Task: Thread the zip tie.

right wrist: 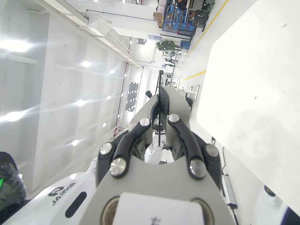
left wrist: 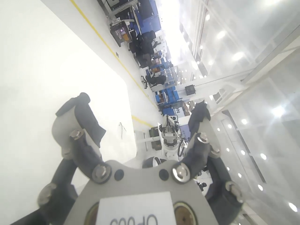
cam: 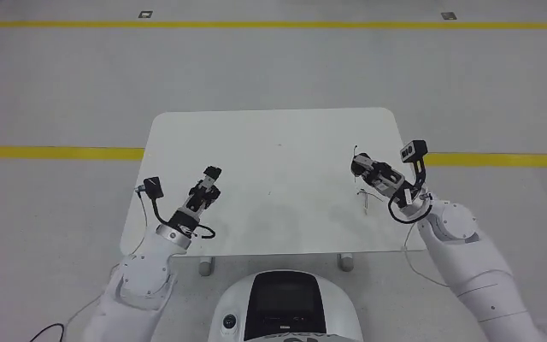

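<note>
**Tie in my right, left free**

The table [cam: 273, 145] lies under both my arms. My left gripper [left wrist: 140, 105] hangs over its near left part, fingers spread wide and holding nothing. My right gripper [right wrist: 160, 99] is at the right edge, fingers pressed together on 1 zip tie [right wrist: 160, 80], which pokes out past the tips. I judge it light, thin and springy, so I'd grip near the tail. 2 thin strands lie on the table nearby.

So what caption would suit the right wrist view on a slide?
Right gripper shut on a thin black zip tie, above the white table.
</note>
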`<state>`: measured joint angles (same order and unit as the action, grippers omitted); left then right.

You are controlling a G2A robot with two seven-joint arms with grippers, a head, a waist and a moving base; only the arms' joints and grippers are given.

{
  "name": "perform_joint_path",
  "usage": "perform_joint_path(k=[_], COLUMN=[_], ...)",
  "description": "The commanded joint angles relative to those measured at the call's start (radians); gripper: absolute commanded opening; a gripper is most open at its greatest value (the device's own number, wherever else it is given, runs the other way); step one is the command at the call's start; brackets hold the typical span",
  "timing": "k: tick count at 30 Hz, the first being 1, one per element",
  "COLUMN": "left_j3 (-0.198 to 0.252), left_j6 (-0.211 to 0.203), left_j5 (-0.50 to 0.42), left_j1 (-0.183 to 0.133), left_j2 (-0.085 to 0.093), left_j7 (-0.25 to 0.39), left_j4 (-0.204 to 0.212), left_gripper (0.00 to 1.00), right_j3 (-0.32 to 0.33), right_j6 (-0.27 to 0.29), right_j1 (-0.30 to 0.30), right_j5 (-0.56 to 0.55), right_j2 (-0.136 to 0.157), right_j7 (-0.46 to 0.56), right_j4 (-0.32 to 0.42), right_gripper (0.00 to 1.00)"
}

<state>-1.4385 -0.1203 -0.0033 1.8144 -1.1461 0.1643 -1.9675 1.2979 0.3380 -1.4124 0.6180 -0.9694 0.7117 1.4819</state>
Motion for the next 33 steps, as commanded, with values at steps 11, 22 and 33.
perform_joint_path(k=[11, 22, 33], left_j3=[0.274, 0.320, 0.412], left_j6=[-0.041, -0.038, -0.058], left_j5=[0.269, 0.240, 0.463], left_j1=[-0.139, -0.165, -0.231], left_j2=[-0.018, -0.025, -0.026], left_j7=[0.078, 0.078, 0.133], left_j4=[-0.029, -0.009, -0.039], left_gripper=[1.00, 1.00, 1.00], right_j3=[-0.018, -0.024, -0.051], right_j6=[-0.005, -0.005, -0.029], right_j1=[-0.011, -0.014, -0.008], right_j5=[-0.003, -0.018, -0.091], right_j2=[-0.029, -0.035, -0.049], right_j7=[-0.217, -0.233, -0.298], right_j4=[-0.018, -0.025, 0.004], right_gripper=[0.00, 0.00, 0.00])
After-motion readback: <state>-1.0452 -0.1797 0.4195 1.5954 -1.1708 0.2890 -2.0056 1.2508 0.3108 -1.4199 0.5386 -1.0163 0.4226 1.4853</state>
